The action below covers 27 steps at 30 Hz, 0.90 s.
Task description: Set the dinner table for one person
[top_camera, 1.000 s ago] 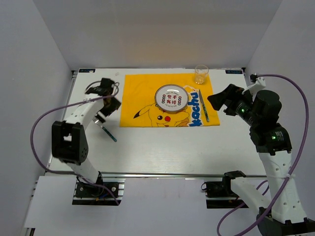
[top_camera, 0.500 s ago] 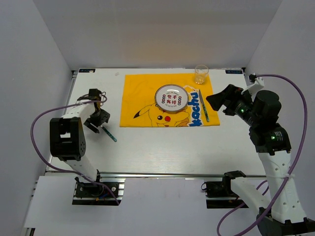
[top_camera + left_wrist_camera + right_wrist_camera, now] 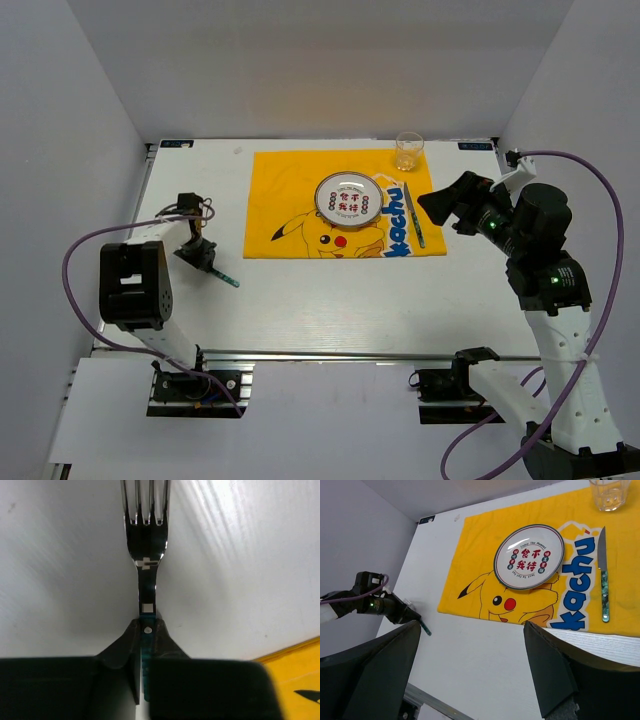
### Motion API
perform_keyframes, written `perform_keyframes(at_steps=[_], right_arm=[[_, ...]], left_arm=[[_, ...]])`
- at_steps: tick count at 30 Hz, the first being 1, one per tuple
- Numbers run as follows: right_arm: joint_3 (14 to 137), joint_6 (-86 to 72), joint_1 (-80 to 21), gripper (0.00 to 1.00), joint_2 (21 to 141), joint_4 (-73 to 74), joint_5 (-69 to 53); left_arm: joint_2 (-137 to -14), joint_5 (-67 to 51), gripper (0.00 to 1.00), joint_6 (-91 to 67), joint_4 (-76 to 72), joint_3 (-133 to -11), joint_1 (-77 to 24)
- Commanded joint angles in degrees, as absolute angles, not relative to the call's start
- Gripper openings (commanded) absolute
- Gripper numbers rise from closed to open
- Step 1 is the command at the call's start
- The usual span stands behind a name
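A fork with a teal handle lies on the white dinner table, left of the yellow placemat. My left gripper is down over it, and in the left wrist view its jaws are shut on the handle, tines pointing away. The handle's end sticks out toward the near side. A round plate sits on the mat, with a knife to its right and a glass at the mat's far right corner. My right gripper hovers open, right of the knife, holding nothing.
A metal rail runs along the table's near edge. White walls close in the left, far and right sides. In the right wrist view the plate, knife and glass lie ahead of the wide-open fingers.
My left gripper has swung nearer and down onto the fork and closed its jaws on the handle. The right arm has barely moved.
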<state>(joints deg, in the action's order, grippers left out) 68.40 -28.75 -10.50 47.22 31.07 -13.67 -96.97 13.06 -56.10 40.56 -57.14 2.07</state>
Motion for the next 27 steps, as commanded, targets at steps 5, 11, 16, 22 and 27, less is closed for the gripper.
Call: perform_keyframes(at_steps=[5, 11, 16, 22, 27], right_arm=[[68.64, -28.92, -10.37, 0.89, 46.93, 28.12, -14.15], [68.21, -27.77, -10.37, 0.89, 46.93, 27.95, -14.32], [66.71, -27.33, -10.28, 0.89, 47.11, 27.16, -14.85], [65.83, -25.32, -10.37, 0.89, 47.11, 27.42, -14.77], [66.09, -24.08, -10.28, 0.89, 47.46, 28.56, -15.55]], left_arm=[[-98.26, 15.20, 0.00, -52.84, 42.17, -63.61, 2.20], [-102.55, 0.73, 0.00, -30.26, 43.21, -84.30, 0.98], [-113.89, -12.30, 0.00, -17.96, 52.55, -99.92, -1.40], [-118.65, -17.49, 0.00, -10.64, 54.58, -103.27, -6.23], [-123.91, -15.92, 0.00, -8.00, 57.03, -110.19, -13.53]])
